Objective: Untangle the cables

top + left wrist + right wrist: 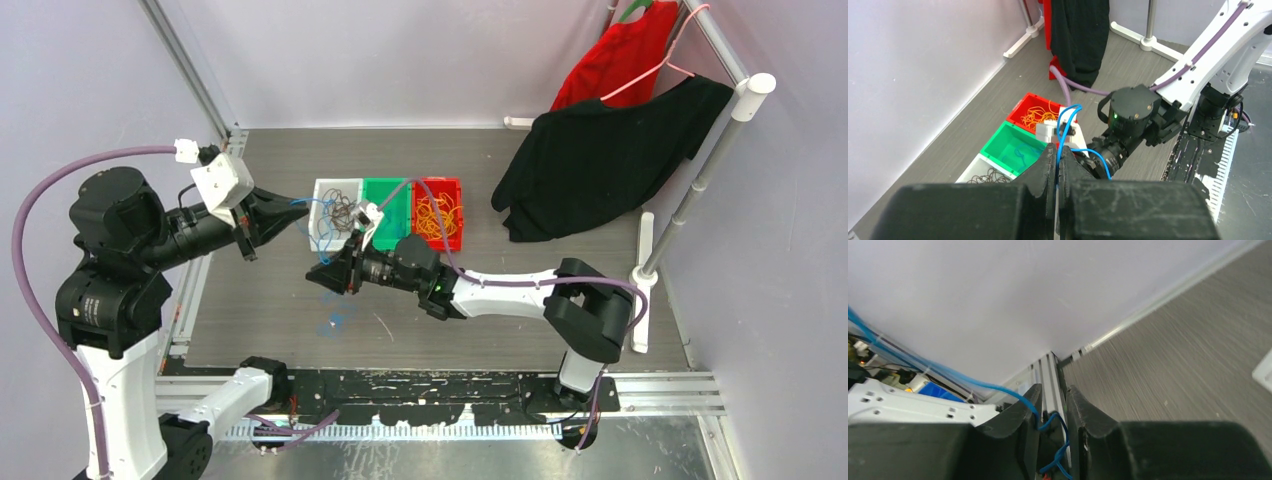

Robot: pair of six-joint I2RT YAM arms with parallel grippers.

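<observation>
A thin blue cable point(1064, 131) is pinched in my left gripper point(1058, 150), which is shut on it above the white bin point(322, 188). The strand runs down to my right gripper point(316, 280). In the right wrist view the blue cable point(998, 387) loops between the fingers of the right gripper point(1053, 390); its jaws stand slightly apart and do not pinch it. Dark brown cables point(341, 213) lie in the white bin, orange ones point(438, 216) in the red bin point(458, 185). Another bluish strand point(335, 322) lies on the table.
A green bin point(400, 190) sits between the white and red ones. A black garment point(600, 160) and a red one point(620, 60) hang from a white stand point(700, 170) at the back right. Aluminium frame rails border the table.
</observation>
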